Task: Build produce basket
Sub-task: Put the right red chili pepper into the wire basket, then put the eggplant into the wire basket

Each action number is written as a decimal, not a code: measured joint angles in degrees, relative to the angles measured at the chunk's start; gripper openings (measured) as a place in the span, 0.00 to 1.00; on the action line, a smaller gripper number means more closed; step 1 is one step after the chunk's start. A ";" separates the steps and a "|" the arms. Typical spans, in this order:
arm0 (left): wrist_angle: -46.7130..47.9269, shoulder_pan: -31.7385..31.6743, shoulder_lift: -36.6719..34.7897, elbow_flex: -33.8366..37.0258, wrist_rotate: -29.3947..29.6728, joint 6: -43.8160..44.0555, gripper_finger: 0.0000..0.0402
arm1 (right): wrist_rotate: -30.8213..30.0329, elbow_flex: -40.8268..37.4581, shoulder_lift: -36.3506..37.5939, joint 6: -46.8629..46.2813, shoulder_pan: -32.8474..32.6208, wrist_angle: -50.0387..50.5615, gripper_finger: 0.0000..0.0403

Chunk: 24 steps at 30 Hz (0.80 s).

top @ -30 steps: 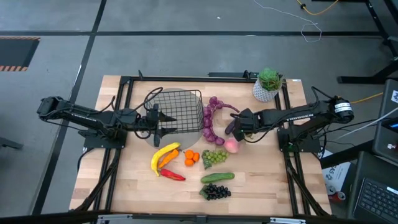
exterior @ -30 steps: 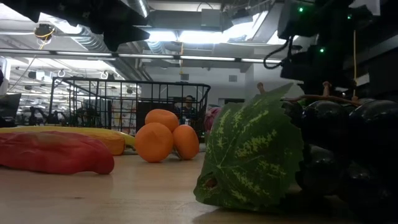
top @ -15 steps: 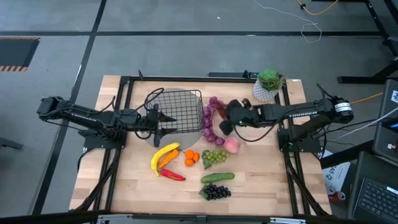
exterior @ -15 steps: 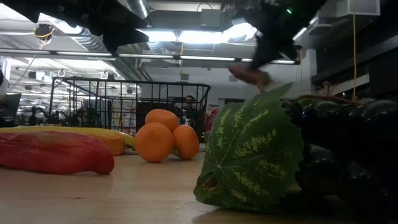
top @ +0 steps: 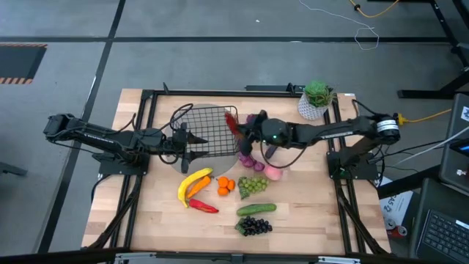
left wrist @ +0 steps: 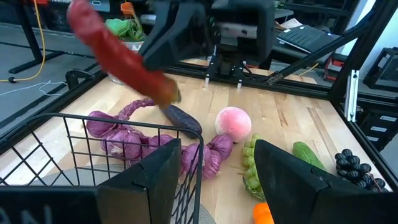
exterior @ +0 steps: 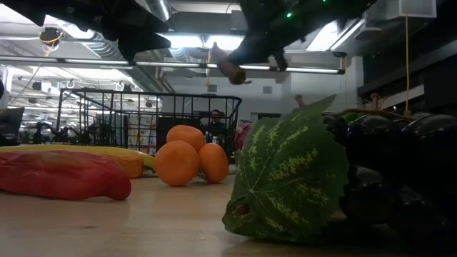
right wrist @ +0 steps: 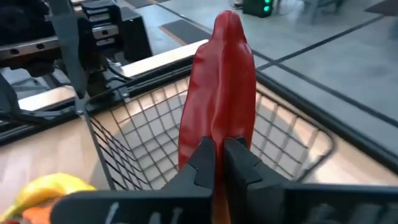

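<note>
pointing chilli (right wrist: 219, 81) tip toward basket (right wrist: 149, 137)

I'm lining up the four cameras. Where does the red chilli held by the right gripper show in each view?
High view: red chilli over the basket's right edge.
Low view: blurred, hanging high at centre, above the basket.
Left wrist view: slanting across the upper left.
Right wrist view: upright at centre, pinched by the right gripper.
Shared landmark: the basket.

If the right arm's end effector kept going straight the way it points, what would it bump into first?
Probably the basket. The right end effector, shut on a red chilli, points across the basket's near rim toward its open inside. It seems to be above the rim, so depth is unclear.
</note>
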State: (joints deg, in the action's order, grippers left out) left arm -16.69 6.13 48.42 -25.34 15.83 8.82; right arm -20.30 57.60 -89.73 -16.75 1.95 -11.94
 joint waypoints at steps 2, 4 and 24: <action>-0.01 0.00 0.00 0.00 -0.02 0.00 0.50 | 2.25 0.00 -1.97 -1.29 0.75 -2.63 0.01; -0.02 0.00 0.00 0.00 -0.02 0.00 0.50 | 4.80 0.00 -3.77 -2.41 1.42 -4.53 0.01; -0.04 0.00 0.00 0.00 -0.02 0.02 0.50 | 8.40 0.00 -6.58 1.78 2.04 -9.78 0.35</action>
State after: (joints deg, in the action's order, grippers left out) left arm -16.73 6.13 48.42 -25.34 15.82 8.84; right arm -11.90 57.60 -96.31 -14.97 3.99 -21.71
